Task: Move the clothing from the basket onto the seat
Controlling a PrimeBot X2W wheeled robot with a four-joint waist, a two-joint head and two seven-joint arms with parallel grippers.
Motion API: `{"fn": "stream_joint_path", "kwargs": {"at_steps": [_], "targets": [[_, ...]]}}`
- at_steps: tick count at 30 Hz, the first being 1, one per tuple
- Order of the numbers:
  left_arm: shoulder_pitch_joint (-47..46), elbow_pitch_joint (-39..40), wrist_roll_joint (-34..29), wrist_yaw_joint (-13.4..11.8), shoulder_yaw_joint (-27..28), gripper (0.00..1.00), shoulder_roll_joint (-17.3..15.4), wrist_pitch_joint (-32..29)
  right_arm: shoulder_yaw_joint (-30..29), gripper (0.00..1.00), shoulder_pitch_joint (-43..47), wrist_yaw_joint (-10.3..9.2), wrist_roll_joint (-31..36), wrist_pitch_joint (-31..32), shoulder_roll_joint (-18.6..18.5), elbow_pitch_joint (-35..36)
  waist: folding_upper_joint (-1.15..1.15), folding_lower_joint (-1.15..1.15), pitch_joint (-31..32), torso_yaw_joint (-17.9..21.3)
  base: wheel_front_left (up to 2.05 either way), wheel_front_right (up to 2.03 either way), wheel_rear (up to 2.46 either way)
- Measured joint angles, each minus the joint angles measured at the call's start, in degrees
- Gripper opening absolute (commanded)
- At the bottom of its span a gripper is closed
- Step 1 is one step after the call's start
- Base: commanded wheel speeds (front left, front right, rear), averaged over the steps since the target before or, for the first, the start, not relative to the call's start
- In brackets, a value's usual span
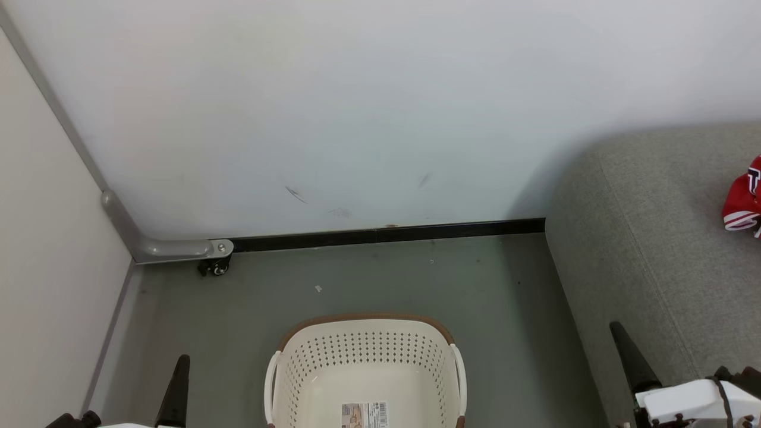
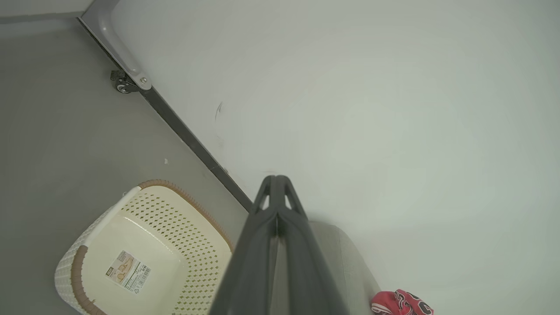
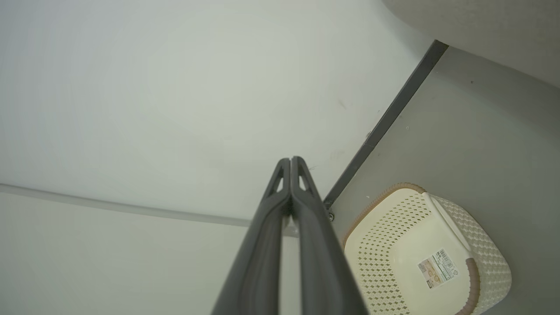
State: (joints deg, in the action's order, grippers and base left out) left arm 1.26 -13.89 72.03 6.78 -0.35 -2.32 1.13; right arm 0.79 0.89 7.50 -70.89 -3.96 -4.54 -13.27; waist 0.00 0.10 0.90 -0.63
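fingers [image 2: 258,249] pressed together on both arms, jersey [image 1: 742,202] on the sofa [image 1: 654,238]

left fingers meet tip to tip in the left wrist view and have hold of nothing. right fingers [image 3: 267,249] are likewise closed flat against each other and carry nothing. in the head view one dark finger rises at each lower corner, with the basket [image 1: 368,351] between them.

basket stands upright on the grey floor [image 1: 416,279], apart from the sofa's side, and the label sticker [image 1: 364,414] on its bottom is in plain sight. its brown rim faces the wall [image 1: 357,119].

farther back, a black skirting strip [image 1: 386,233] runs along the foot of the wall, from a small caster [image 1: 217,266] at the far left corner of the floor to the sofa.

sofa fills the right side, its rounded end toward the basket. jersey lies crumpled on the sofa's upper surface, well in from that rounded end, cut off by the right edge of the head view; red cloth and white-striped trim show.
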Motion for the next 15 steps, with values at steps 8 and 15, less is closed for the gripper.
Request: {"fn": "stream_joint_path", "kwargs": {"at_steps": [8, 15], "targets": [[-1.3, -0.4, 5.5, 0.0, 0.8, 0.00, -0.1, -1.4, -0.4, 0.00, -1.3, 0.00, -7.0, 1.5, -0.7, -0.2, 0.00, -0.04, -0.4, 0.2, 0.00, 0.00, 0.00], [-2.1, -0.8, 10.8, 0.3, 1.5, 0.00, -0.3, -2.9, -1.0, 0.00, -1.5, 0.00, -13.2, 2.6, -0.9, -0.4, 0.00, -0.06, -0.6, 0.3, 0.00, 0.00, 0.00]]}}
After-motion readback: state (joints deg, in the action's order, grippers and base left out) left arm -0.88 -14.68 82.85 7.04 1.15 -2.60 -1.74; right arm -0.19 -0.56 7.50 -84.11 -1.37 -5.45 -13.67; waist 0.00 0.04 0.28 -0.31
